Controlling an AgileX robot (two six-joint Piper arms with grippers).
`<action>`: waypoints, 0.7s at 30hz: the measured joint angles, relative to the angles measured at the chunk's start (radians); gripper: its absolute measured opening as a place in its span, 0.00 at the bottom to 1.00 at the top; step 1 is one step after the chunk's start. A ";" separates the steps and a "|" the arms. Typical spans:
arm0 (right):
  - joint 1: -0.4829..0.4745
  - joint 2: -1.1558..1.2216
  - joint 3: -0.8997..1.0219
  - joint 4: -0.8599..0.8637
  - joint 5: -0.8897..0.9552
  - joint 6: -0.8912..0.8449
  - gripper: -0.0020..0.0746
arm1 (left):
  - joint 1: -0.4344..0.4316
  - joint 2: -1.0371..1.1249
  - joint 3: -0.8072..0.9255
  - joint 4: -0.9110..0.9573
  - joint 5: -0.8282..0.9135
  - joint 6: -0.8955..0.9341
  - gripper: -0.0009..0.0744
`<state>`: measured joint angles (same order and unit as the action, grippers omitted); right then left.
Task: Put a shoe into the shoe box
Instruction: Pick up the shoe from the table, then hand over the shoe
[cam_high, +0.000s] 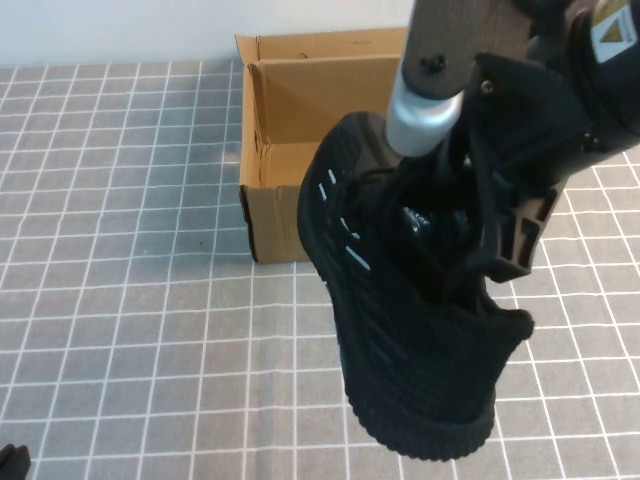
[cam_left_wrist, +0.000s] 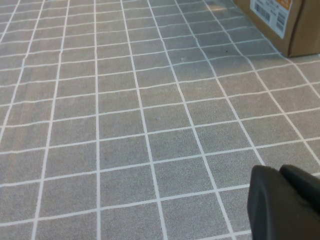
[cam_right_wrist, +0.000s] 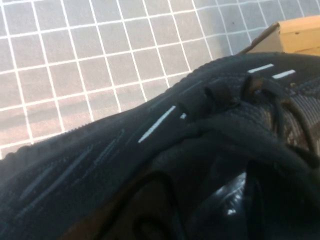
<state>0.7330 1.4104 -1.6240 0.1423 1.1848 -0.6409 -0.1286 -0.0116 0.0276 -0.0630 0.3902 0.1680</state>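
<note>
While lifted: the black mesh lace-up sneaker with white dash marks (cam_high: 400, 330) hangs clear of the grey tiled tabletop (cam_high: 120, 300), on the robot's side of the plain brown corrugated cardboard shoe box (cam_high: 290, 120), its upper end overlapping the box's near wall in the high view.

Right gripper: the right gripper (cam_high: 470, 215) is sunk into the sneaker's opening beside the laces, jaws clamped narrow on the shoe's upper; its fingertips are hidden in the mesh.

Left gripper: the left gripper (cam_left_wrist: 285, 200) sits low over bare tiles, well away from the box toward the robot's left, jaws wide open, holding nothing.

Box: open-topped, inside looking vacant where visible, flaps up; its printed label corner shows in the left wrist view.

Step in hand: carrying, by the look of it — the shoe is grasped and raised but not yet over the box.

Next move calls for: travel away from the robot until the sneaker is above the box opening, turning it to lie along the box's length, then lowering before release.

Risk: the sole could catch the near wall.
</note>
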 joint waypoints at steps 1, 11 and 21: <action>0.000 0.005 0.000 -0.002 -0.002 0.000 0.03 | 0.000 0.000 0.000 0.000 0.000 0.000 0.01; 0.000 0.085 0.000 -0.006 -0.021 0.000 0.03 | 0.000 0.000 0.000 -0.001 -0.088 -0.021 0.01; 0.000 0.114 -0.002 -0.016 -0.062 0.065 0.03 | 0.000 0.000 0.000 -0.283 -0.425 -0.275 0.01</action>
<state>0.7330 1.5244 -1.6260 0.1260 1.1230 -0.5757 -0.1286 -0.0116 0.0276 -0.3460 -0.0345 -0.1071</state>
